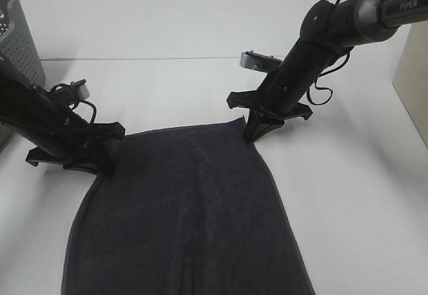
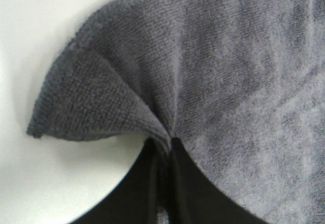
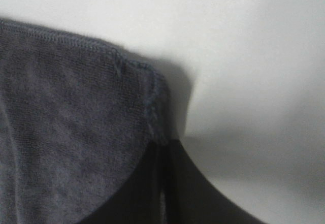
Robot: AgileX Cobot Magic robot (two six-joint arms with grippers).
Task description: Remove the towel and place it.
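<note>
Lying flat on the white table [image 1: 348, 194], the towel [image 1: 194, 221] spreads from the 2 grippers toward the near edge of the high view, dark charcoal terry with a thin hem. Left gripper [image 1: 100, 158] is pinching the towel's far left corner area; the wrist view shows cloth puckered into folds right where the jaws meet, pressed together on it. Right gripper [image 1: 257, 129] sits at the far right corner, jaws pressed together; its wrist view shows the hemmed corner at the fingertips, grip looks thinner there, only the very edge caught.

Step in hand, by my read: both corners clamped, lift comes next. Doing it well: raise both arms together and level, keep the far edge taut between them, avoid yanking so the thin right-side bite doesn't slip. Watch for the cloth dragging or bunching as it leaves the table.

Grey perforated basket [image 1: 17, 34] stands at the far left, well apart from the towel.

Writing: "PiPER" on the right arm [image 1: 348, 21]. Nothing else readable.
</note>
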